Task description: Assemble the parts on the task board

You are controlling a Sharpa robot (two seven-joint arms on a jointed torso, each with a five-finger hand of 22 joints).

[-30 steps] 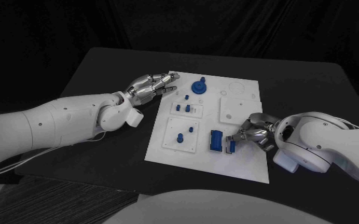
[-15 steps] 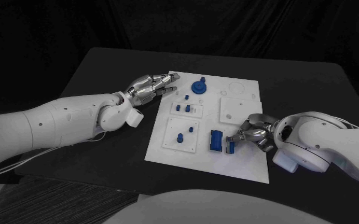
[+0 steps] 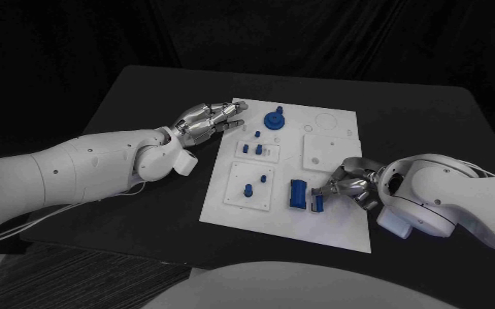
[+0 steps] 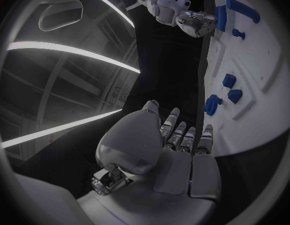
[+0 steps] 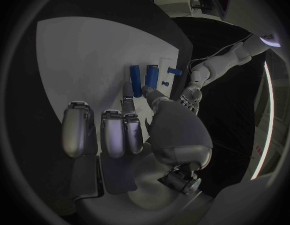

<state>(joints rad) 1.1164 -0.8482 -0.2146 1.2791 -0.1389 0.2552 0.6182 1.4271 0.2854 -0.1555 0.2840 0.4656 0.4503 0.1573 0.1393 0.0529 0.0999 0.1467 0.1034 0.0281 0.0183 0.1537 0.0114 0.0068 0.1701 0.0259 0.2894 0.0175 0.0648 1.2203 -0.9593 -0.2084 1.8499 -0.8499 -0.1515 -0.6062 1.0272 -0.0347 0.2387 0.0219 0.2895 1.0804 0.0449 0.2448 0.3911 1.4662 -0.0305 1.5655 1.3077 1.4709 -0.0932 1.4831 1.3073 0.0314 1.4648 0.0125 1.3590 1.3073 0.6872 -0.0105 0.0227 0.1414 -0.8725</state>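
The right hand (image 3: 345,184) pinches one of two upright blue plastic slabs (image 3: 315,197) on the white task board (image 3: 335,227), long axis running away from the robot; the left hand (image 3: 207,119), fingers apart and empty, rests well apart.

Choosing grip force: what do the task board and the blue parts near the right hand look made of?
Task board: looks like matte white rigid plastic, flat with shallow raised panels and no glare. Blue parts at the right hand: probably hard moulded or printed plastic, uniform colour and crisp edges; cannot be confirmed from looks.

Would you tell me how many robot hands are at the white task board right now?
2: the left hand rests at the task board's far left edge; the right hand is at the tall blue parts near its front.
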